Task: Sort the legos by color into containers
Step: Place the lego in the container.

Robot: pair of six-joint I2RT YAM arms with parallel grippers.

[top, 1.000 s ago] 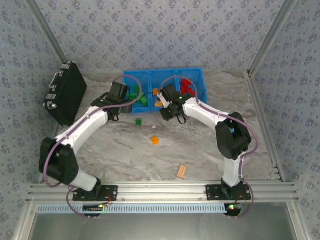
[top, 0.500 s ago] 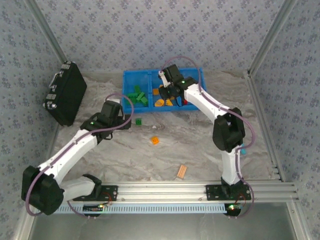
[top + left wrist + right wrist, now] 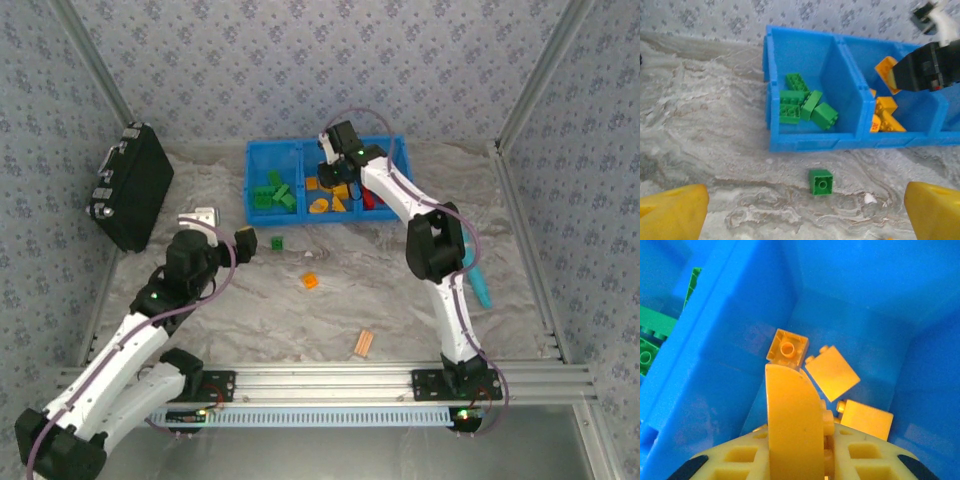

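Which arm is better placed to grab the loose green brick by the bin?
Left: left pincer, open, faces the green brick; right pincer is shut on an orange-yellow brick over the bin.

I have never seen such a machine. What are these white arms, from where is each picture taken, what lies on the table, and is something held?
These are two robot arms bolted at the near edge of a table, each ending in a two-finger claw. The wide picture is taken from above and behind them; the other two come from cameras on the wrists. The left claw is open and empty, facing a green brick before the blue bin. The right claw is shut on a curved orange-yellow brick above the bin's middle compartment, where similar bricks lie. Green bricks lie in the left compartment, red bricks in the right. An orange brick, a striped flat piece and a black case are there too.
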